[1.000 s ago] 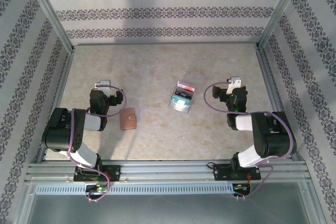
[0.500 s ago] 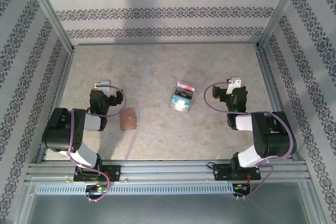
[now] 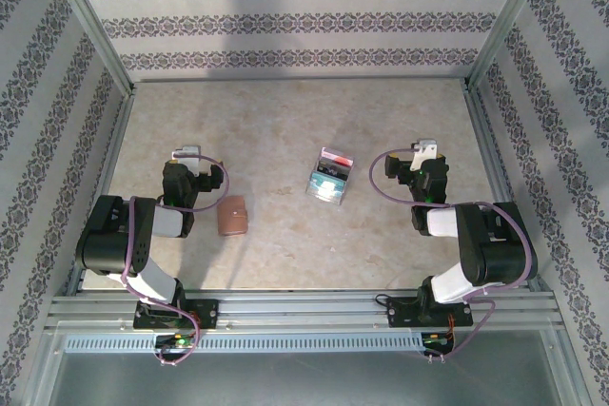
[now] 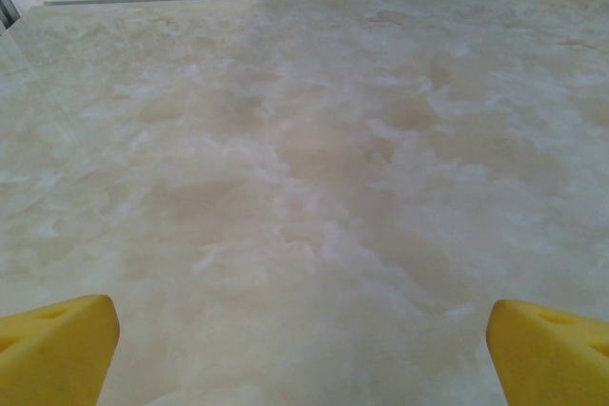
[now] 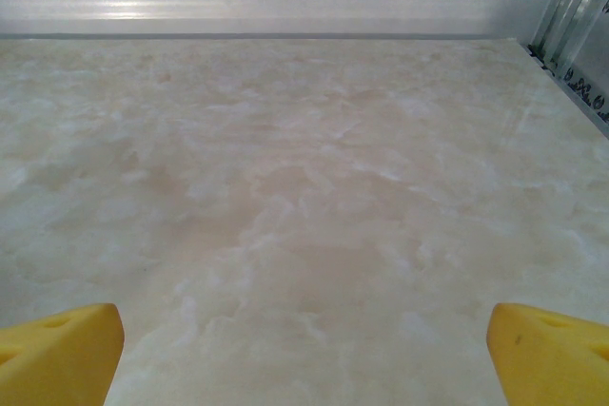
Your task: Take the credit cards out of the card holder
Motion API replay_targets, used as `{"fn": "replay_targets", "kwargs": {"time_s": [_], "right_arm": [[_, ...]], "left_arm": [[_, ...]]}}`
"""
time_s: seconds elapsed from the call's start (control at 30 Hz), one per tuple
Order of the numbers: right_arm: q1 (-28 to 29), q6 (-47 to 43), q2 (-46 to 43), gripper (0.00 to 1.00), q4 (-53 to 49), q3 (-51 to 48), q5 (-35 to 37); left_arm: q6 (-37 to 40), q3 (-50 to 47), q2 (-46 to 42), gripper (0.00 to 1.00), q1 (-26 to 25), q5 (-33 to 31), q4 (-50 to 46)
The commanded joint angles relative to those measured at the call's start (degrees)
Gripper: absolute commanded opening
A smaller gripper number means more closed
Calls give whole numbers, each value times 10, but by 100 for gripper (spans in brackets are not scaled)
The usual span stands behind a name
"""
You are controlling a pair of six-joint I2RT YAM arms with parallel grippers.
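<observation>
1. Between the two sets of fingers, nearer the right ones, a small clear plastic tray (image 3: 341, 170) holds what look like teal and red credit cards (image 3: 327, 187). They are too small to count.
2. Near the left fingers (image 4: 57, 354), to their right and back toward the arm bases, lies the small reddish-brown leather card holder (image 3: 233, 216). It is folded shut, so its inside is hidden.
3. The left fingers and right fingers (image 5: 547, 354) stand wide apart, holding nothing. Their yellow tips are cut off at the wrist views' lower corners.
4. The beige marbled worktop (image 3: 285, 111) is enclosed by white walls with grey patterned bands (image 3: 285, 21) and aluminium posts (image 3: 90, 21).
</observation>
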Motion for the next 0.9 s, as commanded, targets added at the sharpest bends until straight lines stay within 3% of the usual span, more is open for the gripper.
{"fn": "replay_targets", "kwargs": {"time_s": [0.0,0.37,0.67,0.87], "right_arm": [[-3,5,5,98,18,1,-1],[-3,5,-11,98,11,-1,0],[-3,12,-69,98,-58,8,23],[0,26,-126,98,-140,21,53]], "left_arm": [[1,9,-3,99,6,3,-3],[-5,8,-32,99,6,-11,-25],[-23,28,-129,99,6,-55,-147],[-119,67,-206,99,6,-68,-309]]}}
